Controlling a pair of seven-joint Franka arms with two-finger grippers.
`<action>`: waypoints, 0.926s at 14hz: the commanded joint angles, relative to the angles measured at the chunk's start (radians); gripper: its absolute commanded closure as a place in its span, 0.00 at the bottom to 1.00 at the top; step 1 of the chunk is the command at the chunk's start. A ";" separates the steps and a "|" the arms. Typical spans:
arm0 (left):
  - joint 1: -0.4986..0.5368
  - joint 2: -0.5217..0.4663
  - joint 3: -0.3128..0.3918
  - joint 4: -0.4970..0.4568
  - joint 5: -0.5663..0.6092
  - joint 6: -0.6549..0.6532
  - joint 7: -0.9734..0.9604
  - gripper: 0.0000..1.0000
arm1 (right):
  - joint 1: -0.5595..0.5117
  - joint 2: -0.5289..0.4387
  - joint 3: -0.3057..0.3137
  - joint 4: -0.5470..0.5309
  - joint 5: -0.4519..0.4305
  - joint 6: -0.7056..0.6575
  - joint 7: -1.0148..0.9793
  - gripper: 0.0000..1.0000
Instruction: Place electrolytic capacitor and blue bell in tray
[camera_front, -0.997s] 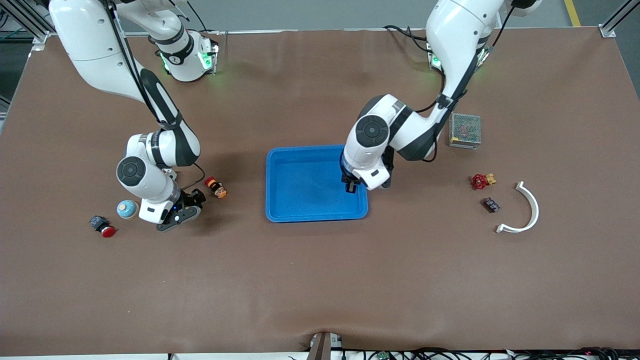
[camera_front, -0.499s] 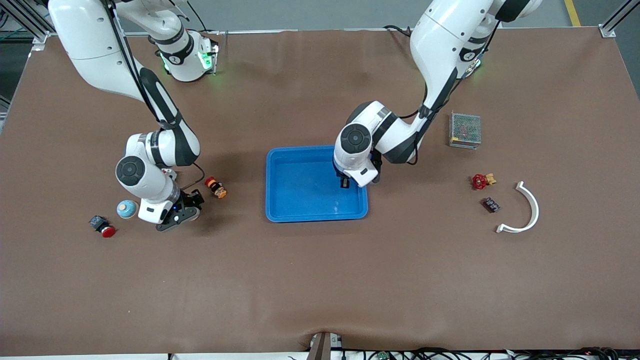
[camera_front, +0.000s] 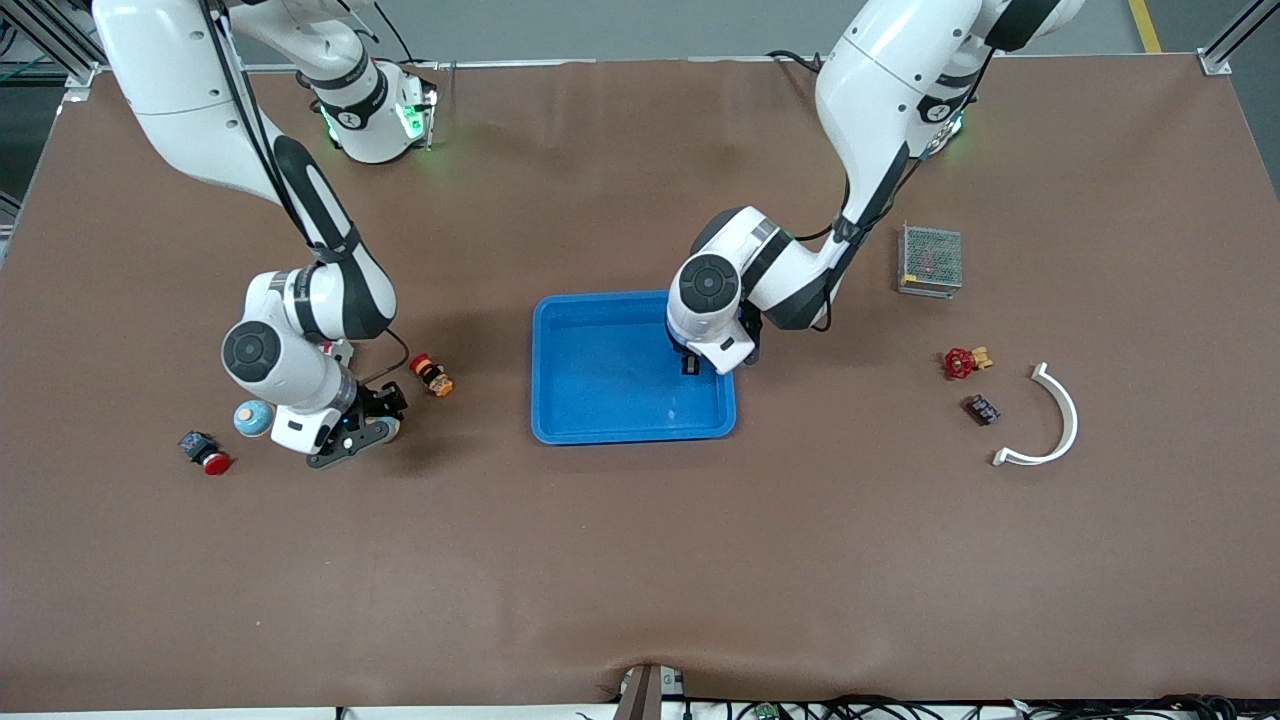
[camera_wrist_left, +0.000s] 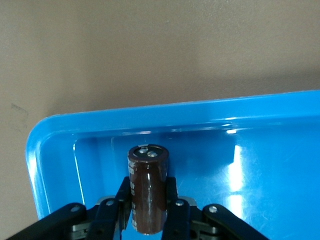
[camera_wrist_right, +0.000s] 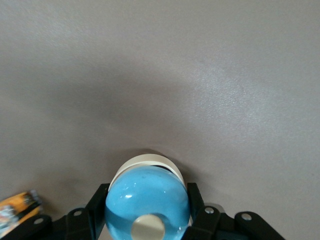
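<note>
The electrolytic capacitor, a dark brown cylinder with a metal top, sits between the fingers of my left gripper, which is shut on it. That gripper hangs just above the floor of the blue tray, near the tray's edge toward the left arm's end; the tray's rim curves round it. The blue bell, a glossy blue dome with a cream knob and white base, is clamped by my right gripper. Another blue thing rests on the mat beside the right hand.
A red-capped button lies next to the other blue thing, an orange and red part beside the right hand. Toward the left arm's end lie a mesh metal box, a red valve piece, a small dark part and a white curved strip.
My right gripper has closed on the blue bell and its hand has edged toward it. The left arm has carried the capacitor a little toward the robots' bases over the tray.
</note>
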 joint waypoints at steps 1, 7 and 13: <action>-0.010 0.004 0.005 0.021 -0.021 -0.021 -0.005 0.15 | 0.023 -0.027 -0.005 0.072 0.036 -0.147 0.072 0.49; -0.003 -0.035 0.009 0.045 0.006 -0.086 0.012 0.00 | 0.184 -0.122 -0.003 0.105 0.036 -0.289 0.522 0.50; 0.083 -0.126 0.019 0.071 0.043 -0.233 0.182 0.00 | 0.366 -0.133 -0.003 0.105 0.036 -0.272 0.870 0.50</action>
